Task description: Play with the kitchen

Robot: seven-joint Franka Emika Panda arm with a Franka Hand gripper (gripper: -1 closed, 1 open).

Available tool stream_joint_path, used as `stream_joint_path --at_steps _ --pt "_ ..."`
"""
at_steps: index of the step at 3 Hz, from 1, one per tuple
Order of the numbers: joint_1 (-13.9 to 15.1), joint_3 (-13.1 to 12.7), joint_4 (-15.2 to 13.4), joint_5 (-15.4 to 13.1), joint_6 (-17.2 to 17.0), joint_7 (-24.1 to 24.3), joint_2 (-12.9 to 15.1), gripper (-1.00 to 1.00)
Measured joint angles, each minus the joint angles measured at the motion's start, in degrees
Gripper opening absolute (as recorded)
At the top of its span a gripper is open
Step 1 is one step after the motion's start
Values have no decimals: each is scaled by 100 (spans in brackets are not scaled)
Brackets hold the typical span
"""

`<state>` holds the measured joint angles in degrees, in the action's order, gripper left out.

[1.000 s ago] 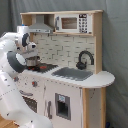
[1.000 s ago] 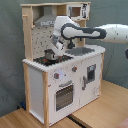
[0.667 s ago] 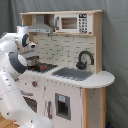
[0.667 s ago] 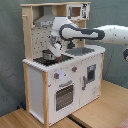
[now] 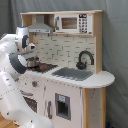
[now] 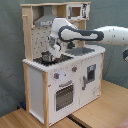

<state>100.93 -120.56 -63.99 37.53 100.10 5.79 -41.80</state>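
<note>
One white arm (image 6: 95, 35) reaches across the kitchen (image 6: 60, 75), which stands on a wooden floor (image 6: 100, 112) before a grey curtain. The claw (image 6: 54, 50) hangs over the stovetop (image 6: 50, 59), just above a small metal pot (image 6: 47, 56); whether it is open cannot be told. Beyond lie the sink (image 5: 74, 73), faucet (image 5: 84, 59) and microwave (image 5: 74, 23).

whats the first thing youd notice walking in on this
The toy kitchen fills both exterior views, white and light wood, standing on a wooden floor. The white arm reaches across it, its gripper hanging over a small metal pot on the stovetop, with the black faucet behind the grey sink.
</note>
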Motion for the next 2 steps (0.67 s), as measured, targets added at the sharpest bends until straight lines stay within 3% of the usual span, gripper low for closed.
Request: stream_joint_path --at_steps 1,2 --pt "135 62 455 -14 -108 9 10 100" --pt "139 314 921 -53 -339 -16 22 100"
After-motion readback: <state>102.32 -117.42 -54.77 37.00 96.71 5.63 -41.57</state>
